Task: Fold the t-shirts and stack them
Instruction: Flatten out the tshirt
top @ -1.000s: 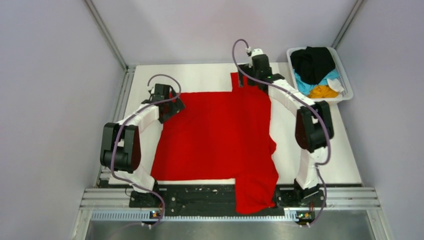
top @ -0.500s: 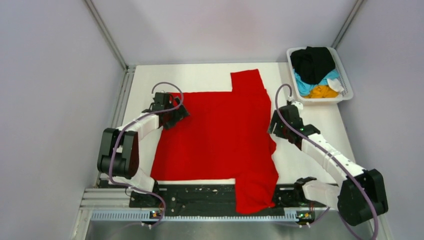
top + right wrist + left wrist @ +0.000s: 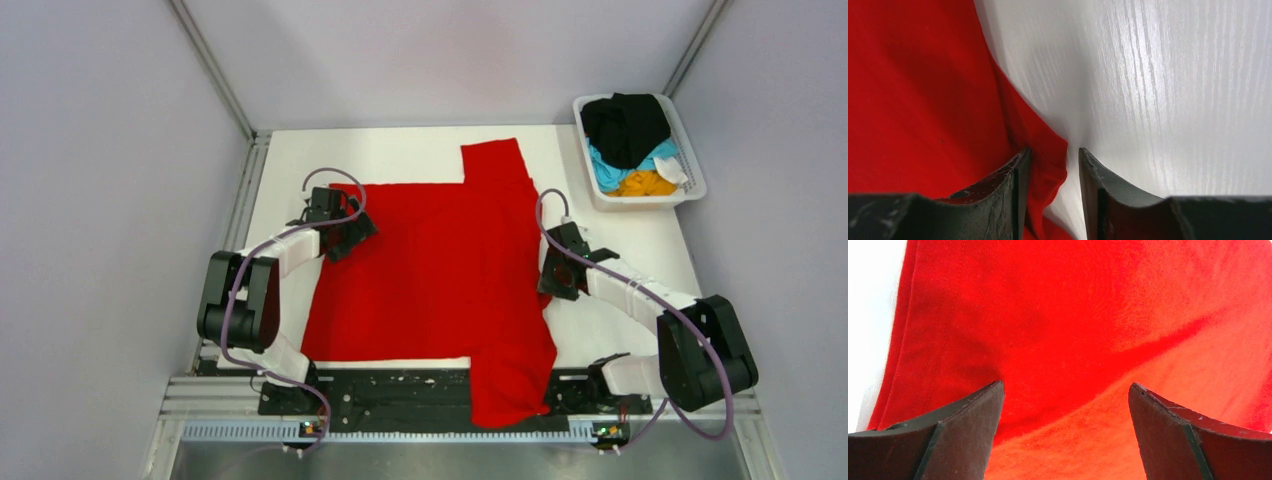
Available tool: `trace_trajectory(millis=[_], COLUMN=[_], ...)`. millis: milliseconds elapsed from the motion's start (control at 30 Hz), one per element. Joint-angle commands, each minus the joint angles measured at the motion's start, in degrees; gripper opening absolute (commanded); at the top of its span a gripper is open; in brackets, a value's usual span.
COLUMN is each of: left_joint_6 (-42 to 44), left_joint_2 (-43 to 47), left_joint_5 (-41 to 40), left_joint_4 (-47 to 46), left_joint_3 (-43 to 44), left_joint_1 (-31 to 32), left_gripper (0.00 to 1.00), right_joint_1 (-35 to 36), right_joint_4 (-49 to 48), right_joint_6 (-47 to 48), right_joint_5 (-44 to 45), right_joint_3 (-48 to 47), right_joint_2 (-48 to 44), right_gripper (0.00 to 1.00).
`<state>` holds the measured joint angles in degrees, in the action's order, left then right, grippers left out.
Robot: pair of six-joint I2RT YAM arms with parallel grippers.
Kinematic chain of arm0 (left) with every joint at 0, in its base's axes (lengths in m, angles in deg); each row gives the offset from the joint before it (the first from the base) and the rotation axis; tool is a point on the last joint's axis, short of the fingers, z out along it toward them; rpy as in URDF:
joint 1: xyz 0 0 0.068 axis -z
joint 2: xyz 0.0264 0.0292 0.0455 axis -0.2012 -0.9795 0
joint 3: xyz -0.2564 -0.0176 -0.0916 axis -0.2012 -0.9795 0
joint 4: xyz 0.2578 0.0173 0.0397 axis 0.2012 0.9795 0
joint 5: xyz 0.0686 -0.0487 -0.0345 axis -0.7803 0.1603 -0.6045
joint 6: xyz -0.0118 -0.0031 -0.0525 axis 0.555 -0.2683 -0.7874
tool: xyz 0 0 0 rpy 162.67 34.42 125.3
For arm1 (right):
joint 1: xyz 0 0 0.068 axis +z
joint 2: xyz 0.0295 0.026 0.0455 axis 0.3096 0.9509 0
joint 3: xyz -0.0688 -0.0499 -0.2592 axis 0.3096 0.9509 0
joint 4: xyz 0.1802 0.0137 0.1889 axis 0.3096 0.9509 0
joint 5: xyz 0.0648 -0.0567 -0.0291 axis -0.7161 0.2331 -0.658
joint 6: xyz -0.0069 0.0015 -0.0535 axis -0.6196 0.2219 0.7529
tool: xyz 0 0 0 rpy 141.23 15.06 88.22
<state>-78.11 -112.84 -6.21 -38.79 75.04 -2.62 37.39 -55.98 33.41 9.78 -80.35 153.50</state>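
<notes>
The bright red t-shirt (image 3: pixel 440 270) lies spread flat on the white table (image 3: pixel 400 150), one sleeve pointing to the back and the other hanging over the near edge. My left gripper (image 3: pixel 345 235) is low over the shirt's left edge, and in the left wrist view the left gripper (image 3: pixel 1063 405) stands wide open above bare red cloth (image 3: pixel 1073 315). My right gripper (image 3: pixel 555 280) is at the shirt's right edge. In the right wrist view the right gripper (image 3: pixel 1053 160) has its jaws narrowed around a small fold of the red hem (image 3: pixel 1048 150), with a gap left beside the right finger.
A white basket (image 3: pixel 650 203) at the back right holds a black t-shirt (image 3: pixel 625 125), a light blue one (image 3: pixel 605 165) and an orange-yellow one (image 3: pixel 645 183). Bare table (image 3: pixel 1173 100) lies right of the red shirt. A metal rail (image 3: pixel 400 395) runs along the near edge.
My right arm swung from the back sleeve down to the shirt's right edge, and its jaws have narrowed around the hem. The left gripper shifted slightly onto the left edge.
</notes>
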Motion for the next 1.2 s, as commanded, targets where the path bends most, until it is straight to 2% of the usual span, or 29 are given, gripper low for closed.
trace_trajectory(millis=[0,133,167,200,333,467,633,800,900,933,1000,1033,1067,1167], left_joint_6=[-0.5,-1.1,-1.2,-1.3,-1.7,-2.1,-1.6,-1.7,-1.7,-1.6,-1.2,-0.9,-0.7,0.5], left_joint_2=[-1.7,-2.4,-2.3,-2.4,-2.0,-2.0,-1.8,-2.5,-2.4,-2.4,-1.9,-1.4,-0.7,1.6], left_joint_5=[-1.9,-1.9,-3.7,-4.2,-5.8,-8.4,-10.6,-9.0,-8.9,-8.7,-7.8,-7.3,-7.0,-5.4], left_joint_4=[-1.0,-0.9,-0.6,-0.3,0.4,2.0,3.7,3.8,3.5,3.6,3.8,3.8,4.1,4.9], left_joint_3=[-0.2,-0.2,-0.2,-0.2,-0.3,-0.3,-0.2,-0.3,-0.5,-0.4,0.1,0.4,0.8,3.3], left_joint_1=[0.0,0.0,0.0,0.0,-0.1,-0.2,-0.6,-0.6,-0.7,-0.6,-0.6,-0.6,-0.6,-0.5], left_gripper=[0.99,0.99,0.99,0.99,0.99,0.99,0.99,0.99,0.99,0.99,0.99,0.99,0.99,0.99], right_joint_1=[-0.2,-0.2,-0.2,-0.2,-0.3,-3.4,-7.0,-7.1,-7.1,-7.1,-7.1,-7.1,-7.1,-7.2], right_joint_4=[-2.2,-2.8,-2.7,-2.5,0.4,10.0,22.7,30.0,31.2,31.2,28.3,25.2,22.1,8.3], right_joint_6=[-0.6,-1.0,-1.0,-1.2,-1.6,-3.3,-10.4,-14.5,-15.5,-15.3,-12.2,-9.2,-7.0,-0.1], right_joint_5=[-0.8,-1.8,-1.8,-1.2,6.1,15.8,28.3,31.0,30.8,30.6,29.0,26.9,24.9,14.9], right_joint_3=[0.3,0.0,0.0,0.0,-2.0,-7.4,-9.8,-11.2,-11.1,-11.3,-11.9,-12.3,-12.9,-13.8], right_joint_2=[1.4,4.0,3.9,3.5,1.5,1.7,0.9,1.5,0.4,-0.8,-3.3,-4.7,-6.1,-9.6], right_gripper=[0.38,0.19,0.07,0.00,0.00,0.00,0.00,0.00,0.10,0.21,0.55,0.67,0.75,0.86])
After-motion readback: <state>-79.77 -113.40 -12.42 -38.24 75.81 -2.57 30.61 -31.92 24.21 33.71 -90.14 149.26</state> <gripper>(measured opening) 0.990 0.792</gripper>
